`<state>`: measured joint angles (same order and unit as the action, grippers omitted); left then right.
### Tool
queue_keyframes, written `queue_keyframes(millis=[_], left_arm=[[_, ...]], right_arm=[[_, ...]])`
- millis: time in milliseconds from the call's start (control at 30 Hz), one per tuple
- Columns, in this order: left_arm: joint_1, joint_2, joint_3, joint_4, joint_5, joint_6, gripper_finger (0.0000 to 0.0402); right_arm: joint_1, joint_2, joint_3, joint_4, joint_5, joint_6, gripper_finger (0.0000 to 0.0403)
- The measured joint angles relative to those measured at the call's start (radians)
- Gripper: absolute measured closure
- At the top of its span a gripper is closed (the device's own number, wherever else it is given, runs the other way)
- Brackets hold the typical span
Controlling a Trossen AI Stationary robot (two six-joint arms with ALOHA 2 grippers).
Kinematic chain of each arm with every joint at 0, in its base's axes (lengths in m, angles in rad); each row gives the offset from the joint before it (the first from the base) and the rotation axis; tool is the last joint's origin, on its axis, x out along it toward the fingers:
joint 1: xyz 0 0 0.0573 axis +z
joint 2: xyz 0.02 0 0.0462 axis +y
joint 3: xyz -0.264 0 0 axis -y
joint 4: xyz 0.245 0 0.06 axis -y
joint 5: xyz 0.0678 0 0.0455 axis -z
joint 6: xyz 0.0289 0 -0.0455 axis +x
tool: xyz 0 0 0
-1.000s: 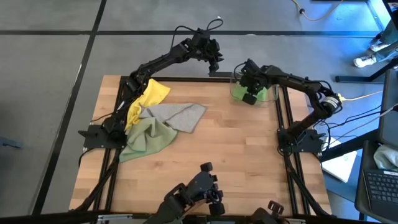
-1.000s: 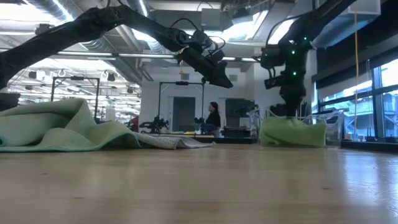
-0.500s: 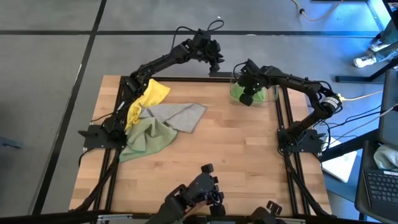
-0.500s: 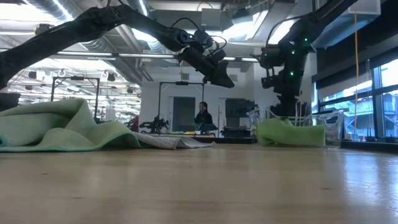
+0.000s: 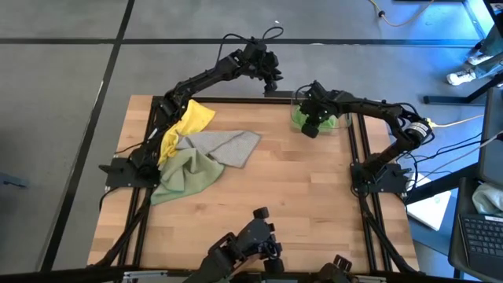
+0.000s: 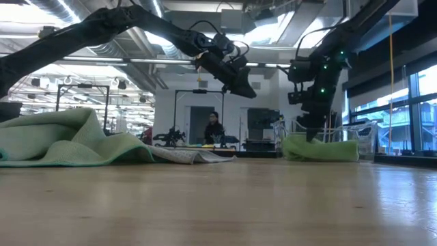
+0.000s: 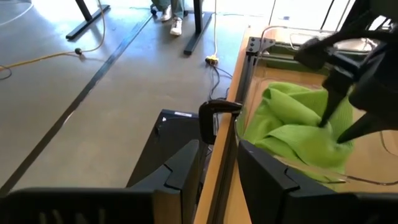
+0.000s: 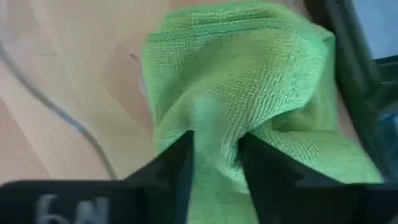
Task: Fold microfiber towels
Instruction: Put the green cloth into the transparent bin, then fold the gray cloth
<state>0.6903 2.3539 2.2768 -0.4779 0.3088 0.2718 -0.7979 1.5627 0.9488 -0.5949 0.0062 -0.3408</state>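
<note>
My right fingers (image 8: 214, 168) sit straight down on the bright green towel (image 8: 249, 93) in the clear bin (image 5: 343, 126) at the surface's far right corner, parted around a raised fold of it. Its walls crowd any sideways exit. My left fingers (image 5: 269, 79) hover half-open, holding nothing, beyond the far edge. The yellow towel (image 5: 189, 122), grey towel (image 5: 224, 145) and olive towel (image 5: 185, 173) lie heaped together, leftward.

No lettering, label, brand, number or sign can be read in any view, except a few blurred characters on my right gripper
</note>
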Motion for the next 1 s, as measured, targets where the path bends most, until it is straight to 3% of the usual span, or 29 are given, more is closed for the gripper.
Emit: queue_keyframes(millis=[200,333,600,1000], left_arm=[[0.001,0.0,0.0,-0.014,0.0,0.001,0.0297],[0.002,0.0,0.0,-0.024,-0.002,0.013,0.0297],[0.001,0.0,0.0,-0.028,-0.005,0.019,0.0297],[-0.027,0.0,0.0,-0.093,0.008,0.02,0.0297]], right_arm=[[0.0,0.0,0.05,-0.049,0.187,0.011,0.0156],[0.0,0.0,0.104,-0.183,0.233,0.067,0.0127],[-0.013,-0.021,0.13,-0.331,0.165,0.134,0.0133],[-0.142,-0.02,0.018,-0.274,0.061,0.099,0.0214]])
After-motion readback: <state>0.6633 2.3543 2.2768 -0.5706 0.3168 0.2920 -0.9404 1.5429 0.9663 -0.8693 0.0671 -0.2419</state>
